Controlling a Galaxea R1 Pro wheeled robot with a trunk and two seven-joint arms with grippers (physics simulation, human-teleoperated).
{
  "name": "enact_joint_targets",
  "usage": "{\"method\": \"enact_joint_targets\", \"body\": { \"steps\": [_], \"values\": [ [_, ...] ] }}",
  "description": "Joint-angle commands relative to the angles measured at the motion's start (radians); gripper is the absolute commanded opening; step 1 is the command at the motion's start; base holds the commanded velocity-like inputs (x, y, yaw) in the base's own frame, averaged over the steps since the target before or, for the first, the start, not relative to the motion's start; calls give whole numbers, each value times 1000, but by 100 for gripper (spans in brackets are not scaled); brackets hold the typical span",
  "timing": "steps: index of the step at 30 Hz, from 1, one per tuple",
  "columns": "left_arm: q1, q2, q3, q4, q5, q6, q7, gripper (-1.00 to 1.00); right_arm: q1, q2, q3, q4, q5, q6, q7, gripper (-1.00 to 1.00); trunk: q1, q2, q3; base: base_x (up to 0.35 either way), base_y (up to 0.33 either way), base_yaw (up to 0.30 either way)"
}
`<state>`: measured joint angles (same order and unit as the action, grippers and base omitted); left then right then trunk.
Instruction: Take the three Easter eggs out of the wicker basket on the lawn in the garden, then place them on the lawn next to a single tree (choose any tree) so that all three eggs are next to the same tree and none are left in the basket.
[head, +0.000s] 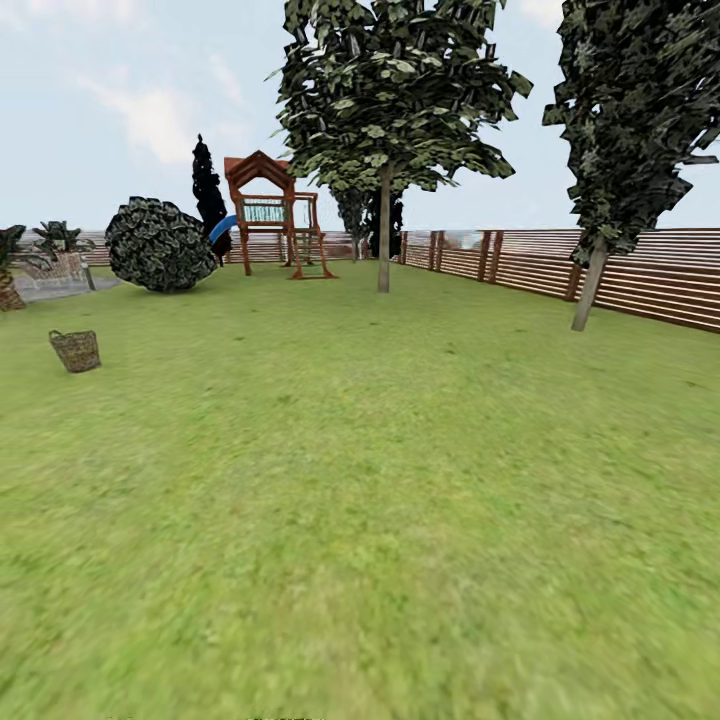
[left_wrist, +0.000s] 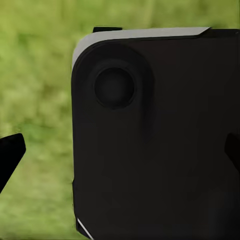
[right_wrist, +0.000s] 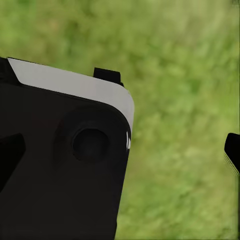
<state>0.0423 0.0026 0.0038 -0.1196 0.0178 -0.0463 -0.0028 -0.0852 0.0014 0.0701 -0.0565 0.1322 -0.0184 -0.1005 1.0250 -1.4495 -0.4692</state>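
One wicker basket (head: 76, 350), brown and woven, sits far left on my lawn (head: 380, 500).
Open grass runs to the slatted fence (head: 640, 275) and a pale-trunked tree (head: 384, 150). Both wrist views show dark robot housing over blurred grass; each gripper's fingertips seem spread apart, holding nothing.

The head camera looked level across the lawn (head: 380, 480) toward the far fence (head: 640, 275); both wrist cameras pointed down, close over a dark robot panel (left_wrist: 160, 145), sharing blurred grass.
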Motion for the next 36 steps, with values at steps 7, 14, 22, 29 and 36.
{"method": "enact_joint_targets", "body": {
  "steps": [7, 14, 22, 29, 36],
  "values": [
    [1, 0, 0, 0, 2, 0, 1, 100, -1, 0, 7, 1, 4, -2, -5, 100, 0, 0, -1, 0, 0, 300],
    [1, -16, -4, 31, -5, 10, 2, 100, -2, -19, 6, -5, 4, 4, -6, 100, 0, 0, -1, 0, 0, 300],
    [-10, -19, 32, -412, 49, 346, 70, 100, -26, -1, 0, -644, 2, 596, -120, 100, 0, 0, -1, 0, 0, 300],
    [-330, 14, 226, -683, 242, 679, 169, 100, -315, -66, -3, -763, -174, 941, -134, 100, 0, 0, -1, 0, 0, 300],
    [-550, 13, 233, -299, 241, 380, 190, 100, -435, -115, 0, -459, -231, 714, -135, 100, 0, 0, -3, 0, 0, 300]
  ]
}}
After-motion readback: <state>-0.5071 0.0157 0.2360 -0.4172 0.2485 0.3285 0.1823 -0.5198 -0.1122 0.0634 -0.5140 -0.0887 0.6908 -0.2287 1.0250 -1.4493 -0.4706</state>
